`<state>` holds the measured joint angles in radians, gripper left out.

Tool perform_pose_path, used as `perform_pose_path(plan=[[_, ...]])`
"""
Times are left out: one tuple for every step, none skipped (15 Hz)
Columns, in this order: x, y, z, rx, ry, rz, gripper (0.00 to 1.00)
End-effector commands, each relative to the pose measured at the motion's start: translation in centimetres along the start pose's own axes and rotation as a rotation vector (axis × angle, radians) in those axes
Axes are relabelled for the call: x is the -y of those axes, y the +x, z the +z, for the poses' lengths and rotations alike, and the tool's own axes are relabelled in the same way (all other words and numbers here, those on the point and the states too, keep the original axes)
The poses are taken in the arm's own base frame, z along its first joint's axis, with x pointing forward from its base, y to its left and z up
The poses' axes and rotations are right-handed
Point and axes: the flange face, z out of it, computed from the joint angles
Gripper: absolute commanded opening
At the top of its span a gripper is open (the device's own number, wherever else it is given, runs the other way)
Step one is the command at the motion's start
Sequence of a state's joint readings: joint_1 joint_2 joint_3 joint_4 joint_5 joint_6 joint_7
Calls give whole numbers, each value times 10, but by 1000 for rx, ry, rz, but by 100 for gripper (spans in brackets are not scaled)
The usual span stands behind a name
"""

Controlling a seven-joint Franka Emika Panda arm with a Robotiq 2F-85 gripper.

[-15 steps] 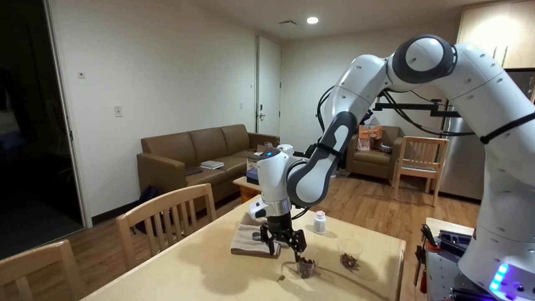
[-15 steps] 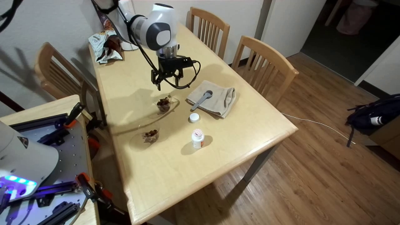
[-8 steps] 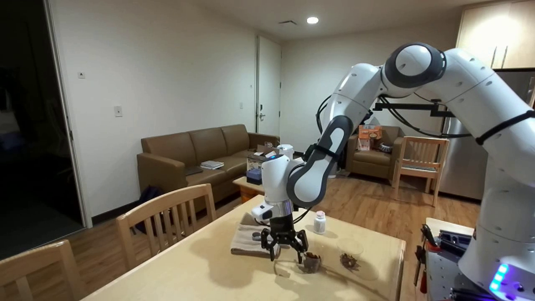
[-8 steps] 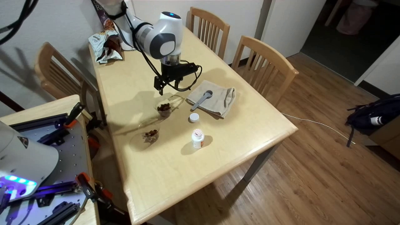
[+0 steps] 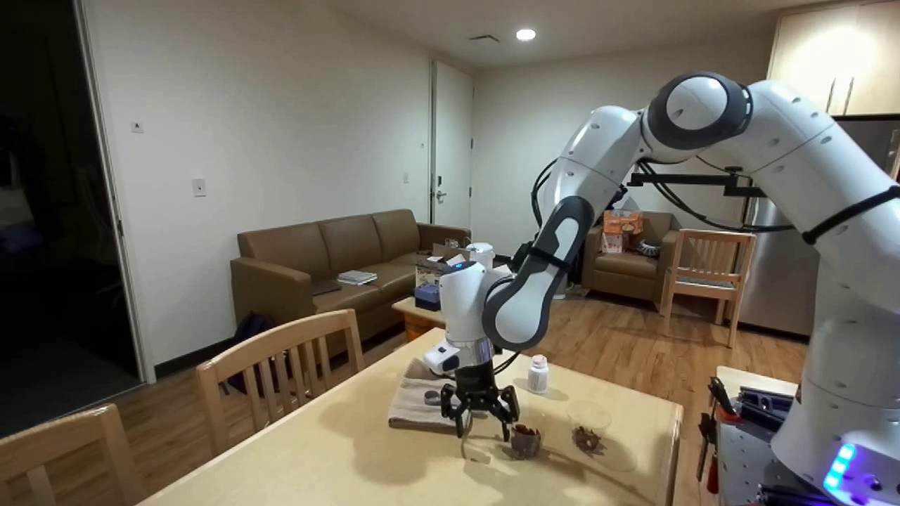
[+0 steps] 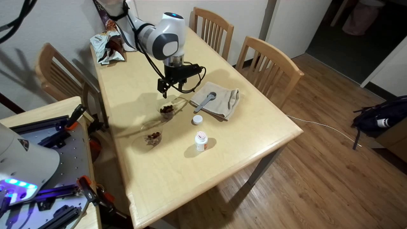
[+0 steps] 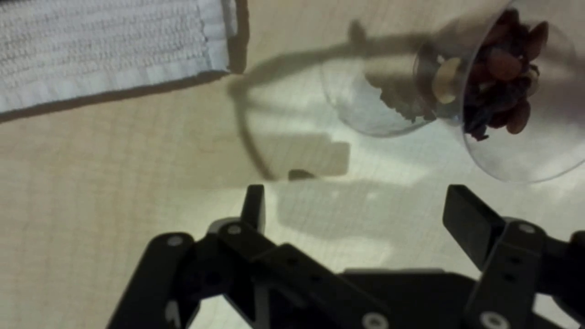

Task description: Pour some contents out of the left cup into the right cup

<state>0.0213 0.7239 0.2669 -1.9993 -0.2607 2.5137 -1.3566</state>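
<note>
I see a brown sofa [image 5: 351, 253] along the white wall [image 5: 302, 133]. Wooden chairs [image 5: 281, 341] stand beside my table [image 5: 337, 471], the floor [image 5: 619, 330] is of wood, and a ceiling lamp [image 5: 525, 34] shines.

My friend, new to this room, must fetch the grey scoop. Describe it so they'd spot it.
In an exterior view, find the light wooden table and the folded beige cloth on it. The grey scoop lies on that cloth, its handle tip past the edge. Its long handle and round bowl set it apart from the white disc and white bottle.

Fingers [image 7: 473, 226] downward, wide apart
</note>
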Motion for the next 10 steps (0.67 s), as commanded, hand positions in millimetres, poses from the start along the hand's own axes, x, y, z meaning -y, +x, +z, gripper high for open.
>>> perform_pose_path(plan=[[4,-12,-20,33,-11,16,100],[3,-13,-24,40,-19,17,100],[3,-11,-29,32,-23,16,100],[2,-11,-33,35,-29,11,100],[2,-13,-36,37,-33,13,100],[2,-15,-38,31,-33,16,100],[3,-19,-37,22,-29,21,100],[5,-24,-36,21,-27,30,100],[7,-28,-35,25,-24,37,100],[9,-33,-32,26,-17,43,100]])
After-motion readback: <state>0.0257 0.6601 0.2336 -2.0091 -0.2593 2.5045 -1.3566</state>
